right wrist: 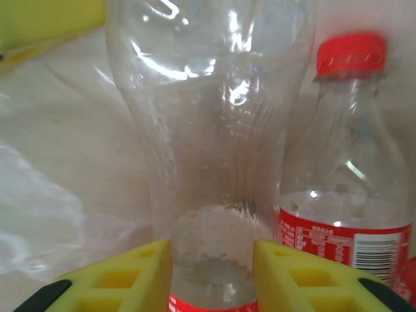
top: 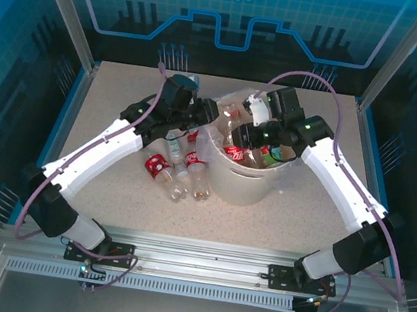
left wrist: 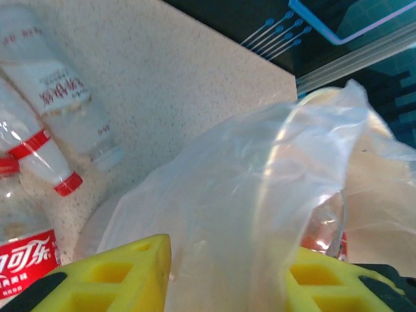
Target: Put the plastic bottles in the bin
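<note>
Your right gripper (right wrist: 211,276) is part open and empty above a clear bottle (right wrist: 208,130) in the bin (top: 246,192), so there is nothing to release, and hold the left gripper (left wrist: 227,276), jaws spread at the rim, clear of the right one.

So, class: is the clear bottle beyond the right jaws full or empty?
Empty: the bottle is see-through along its whole length, with no liquid line visible.

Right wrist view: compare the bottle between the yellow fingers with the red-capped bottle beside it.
The first bottle lies beyond the right gripper's open fingers; the red-capped bottle is free of them too. The first bottle's cap is out of frame; the red-capped bottle's shows. Both are clear plastic.
</note>
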